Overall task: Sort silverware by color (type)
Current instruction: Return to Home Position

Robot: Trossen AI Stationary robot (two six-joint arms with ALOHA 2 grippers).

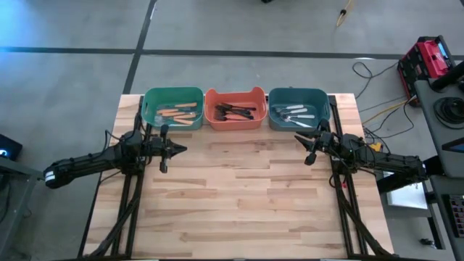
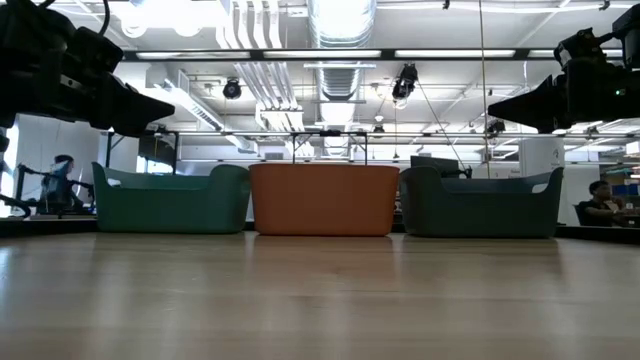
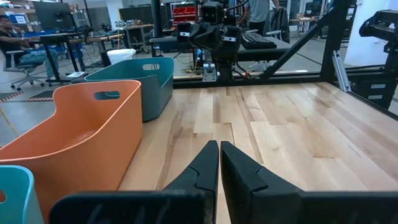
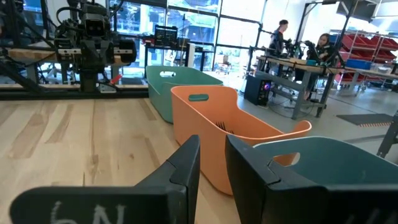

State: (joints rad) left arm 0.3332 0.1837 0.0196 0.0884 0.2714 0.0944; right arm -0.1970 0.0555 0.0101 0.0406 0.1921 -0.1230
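Observation:
Three bins stand in a row at the table's far edge. The green bin [image 1: 172, 107] holds orange-handled forks [image 1: 177, 113], the orange bin [image 1: 233, 109] dark-handled forks [image 1: 236, 112], and the blue bin [image 1: 299, 109] white and silver forks [image 1: 293, 114]. My left gripper [image 1: 181, 148] [image 3: 219, 149] hovers over the table's left part, near the green bin, pointing right, fingers shut and empty. My right gripper [image 1: 297, 139] [image 4: 212, 149] hovers on the right, near the blue bin, pointing left, with a narrow gap between its fingers and nothing in it.
Bare wooden boards [image 1: 246, 196] run from the bins to the near edge. In the low view both grippers [image 2: 165, 105] [image 2: 495, 103] hang well above the tabletop. Arm frames stand along the left and right sides. People sit at desks in the room beyond.

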